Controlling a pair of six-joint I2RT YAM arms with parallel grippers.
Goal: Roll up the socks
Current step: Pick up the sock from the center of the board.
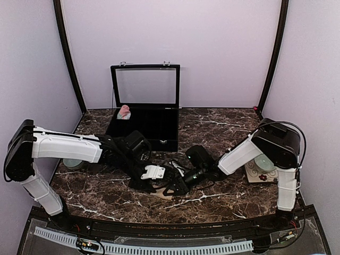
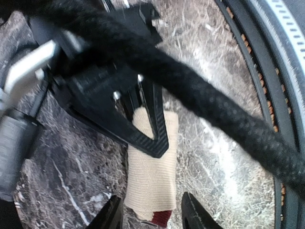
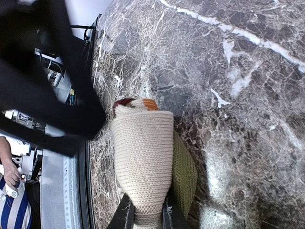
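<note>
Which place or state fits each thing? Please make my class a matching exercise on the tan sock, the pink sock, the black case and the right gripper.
Things:
1 tan sock
2 pink sock
3 black case
4 right gripper

Places or states:
A lid raised
B shut on a sock's end
C lying on the table, on its near side
D at the case's back left corner

Pairs: 1-C, 2-D, 3-A, 4-B

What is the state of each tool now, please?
Left tool: open, fingers on either side of the tan sock.
Right tool: closed on the tan sock.
</note>
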